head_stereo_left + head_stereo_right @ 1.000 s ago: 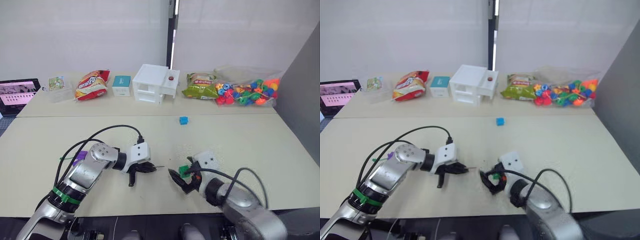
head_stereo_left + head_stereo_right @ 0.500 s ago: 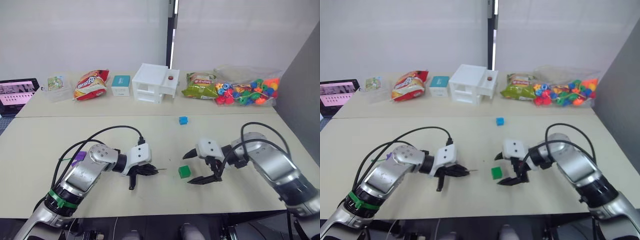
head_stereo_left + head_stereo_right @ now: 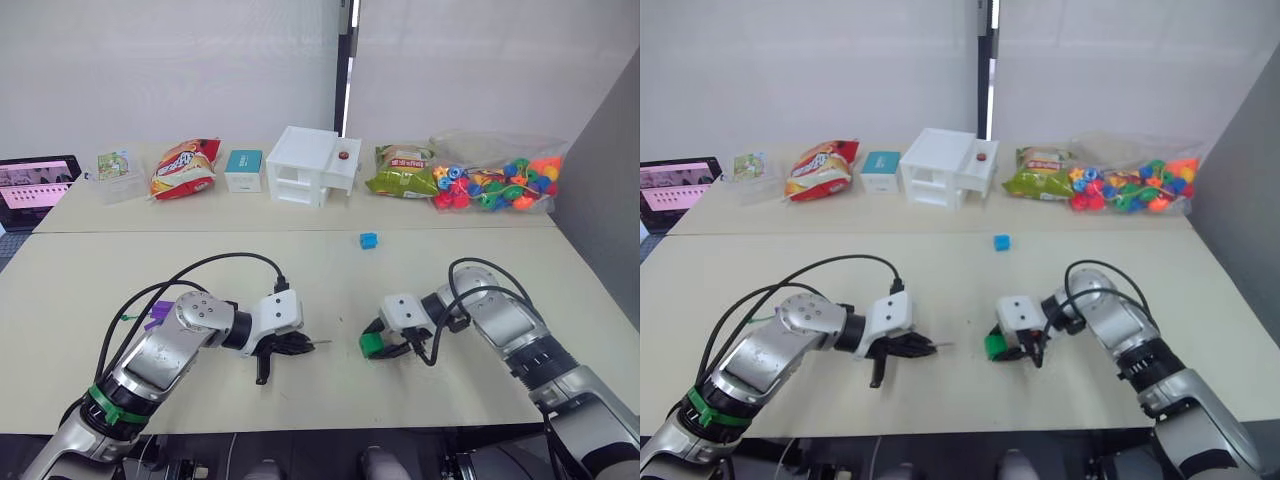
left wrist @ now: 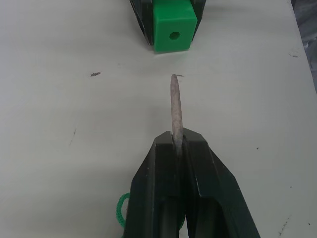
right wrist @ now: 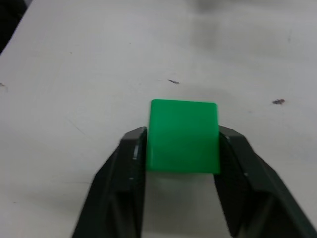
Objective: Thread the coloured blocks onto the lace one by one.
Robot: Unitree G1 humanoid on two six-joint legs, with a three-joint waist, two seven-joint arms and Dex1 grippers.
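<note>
My right gripper is shut on a green block, one finger pressed on each side, low over the table. The block faces my left gripper, its hole turned toward it. The left gripper is shut on the lace's stiff pale tip, which points at the block a short gap away. The green cord trails back behind the fingers. A blue block lies farther back in the middle. A purple block lies beside my left arm.
Along the back stand a laptop, a small clear box, a red snack bag, a teal box, a white box, a green snack bag and a bag of rounded beads. A grey partition stands at the right.
My right gripper swung in from wide open beside the green block and shut on it. The left gripper has kept the lace tip nearly still.
</note>
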